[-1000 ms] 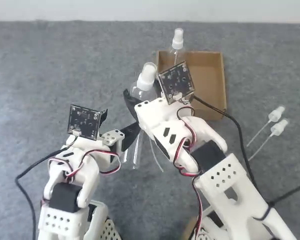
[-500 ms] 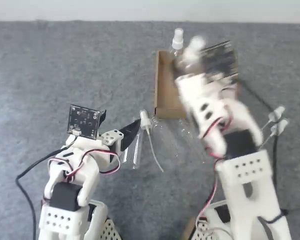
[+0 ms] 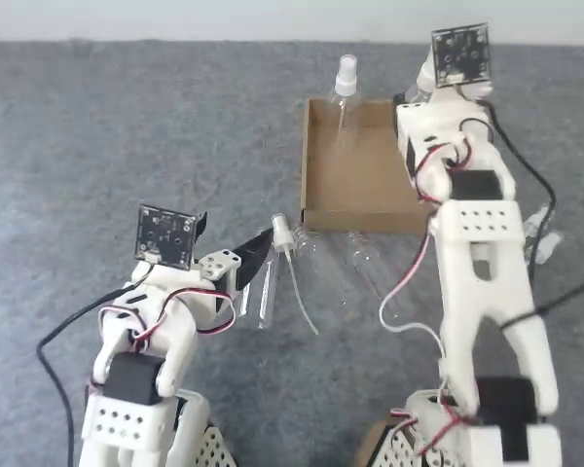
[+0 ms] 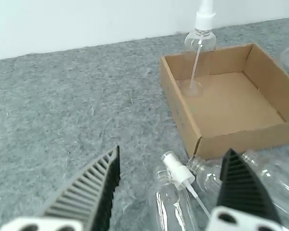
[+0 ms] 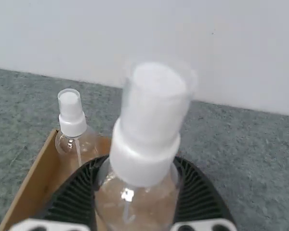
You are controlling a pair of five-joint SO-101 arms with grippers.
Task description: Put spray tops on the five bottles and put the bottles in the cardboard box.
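Covering most of the frame in the high view, grey carpet (image 3: pixel 127 126) serves as the table surface. The right arm (image 3: pixel 477 224) runs up the right side of that view to the upper right, beside the box's right wall. The left arm (image 3: pixel 161 331) sits at the lower left.

The cardboard box (image 3: pixel 305 165) lies open at the upper centre. One capped bottle (image 3: pixel 346 83) stands upright in its far left corner.

The right gripper (image 5: pixel 135 185) is clamped around the body of a second bottle (image 5: pixel 147 115), which is upright and has a white spray top on it. The box corner and the standing bottle are behind and below it.

The left gripper (image 4: pixel 172 153) has its jaws spread wide and grips nothing. It hangs over the bottles lying just below the box's near wall.

Three clear bottles lie on the carpet there. The left bottle (image 3: pixel 266 292) is just left of centre, and two uncapped bottles (image 3: pixel 326 265) lie beside it to the right, close under the box.

A spray top (image 3: pixel 282 233) lies by the left bottle's neck. It seems loose, since its thin tube runs out across the carpet rather than inside the bottle.

Two more spray tops (image 3: pixel 547 239) lie at the right edge, partly hidden by the right arm.
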